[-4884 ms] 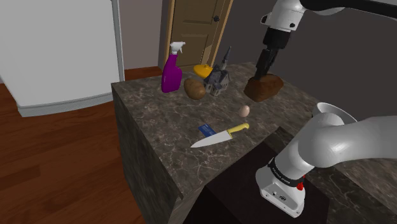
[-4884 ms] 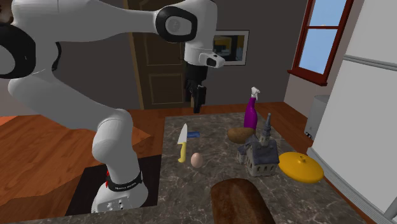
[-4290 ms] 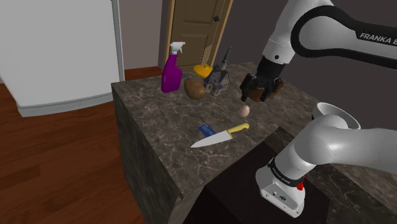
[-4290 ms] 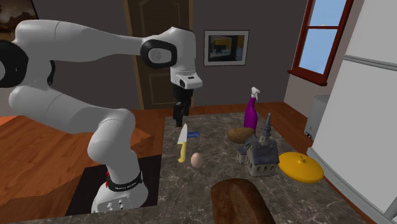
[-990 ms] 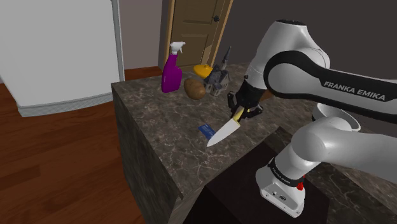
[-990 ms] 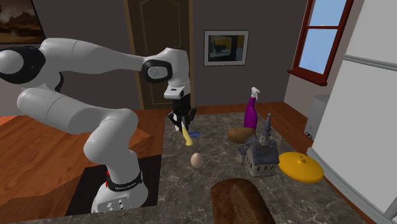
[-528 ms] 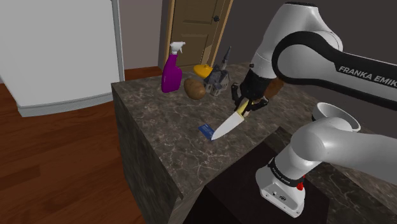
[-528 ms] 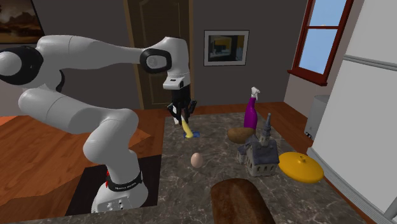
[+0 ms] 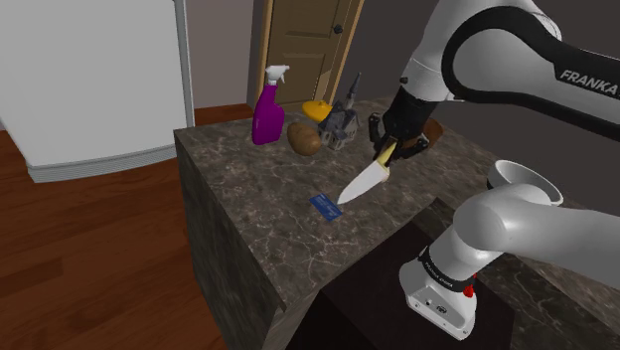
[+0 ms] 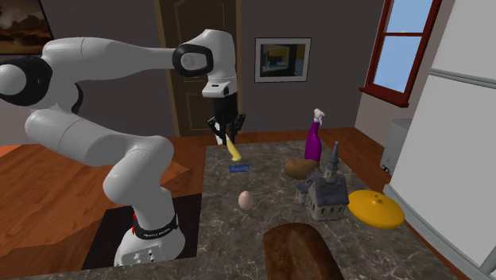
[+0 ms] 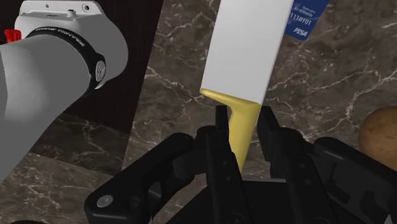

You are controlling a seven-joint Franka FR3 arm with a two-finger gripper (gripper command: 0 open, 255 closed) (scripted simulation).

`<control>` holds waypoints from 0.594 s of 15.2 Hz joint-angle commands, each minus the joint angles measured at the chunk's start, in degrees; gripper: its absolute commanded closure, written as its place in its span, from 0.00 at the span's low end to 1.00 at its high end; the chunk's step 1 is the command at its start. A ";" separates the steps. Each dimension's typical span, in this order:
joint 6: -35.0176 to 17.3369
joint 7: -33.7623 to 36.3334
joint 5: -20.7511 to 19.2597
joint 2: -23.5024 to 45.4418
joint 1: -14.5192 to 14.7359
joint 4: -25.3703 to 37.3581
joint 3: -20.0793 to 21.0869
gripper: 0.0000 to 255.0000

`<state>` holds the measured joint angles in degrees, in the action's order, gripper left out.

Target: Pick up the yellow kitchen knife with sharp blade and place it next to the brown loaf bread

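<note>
The knife has a yellow handle and a pale blade; it hangs above the dark marble counter with its blade pointing down toward the shoulder view's left. My gripper is shut on the handle. In the wrist view both fingers clasp the yellow handle, and the blade runs away from the hand. In the second exterior view the gripper holds the knife over the counter's far end. The brown loaf lies at that view's near edge.
An egg and a blue card lie below the knife. A potato, a purple spray bottle, a small grey church model and a yellow lid stand along the counter. A white fridge is beyond it.
The gripper has risen with the knife in it, drifting toward the shoulder view's right. The blade now hangs higher above the blue card.
</note>
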<state>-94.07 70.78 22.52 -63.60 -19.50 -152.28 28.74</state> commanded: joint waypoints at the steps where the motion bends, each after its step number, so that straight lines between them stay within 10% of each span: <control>1: 1.27 0.05 -0.59 0.30 -0.31 1.56 -0.58 1.00; 9: 1.39 -3.69 -4.81 4.68 -3.73 5.67 -4.53 1.00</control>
<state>-91.75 68.43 18.70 -59.96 -22.38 -146.57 25.14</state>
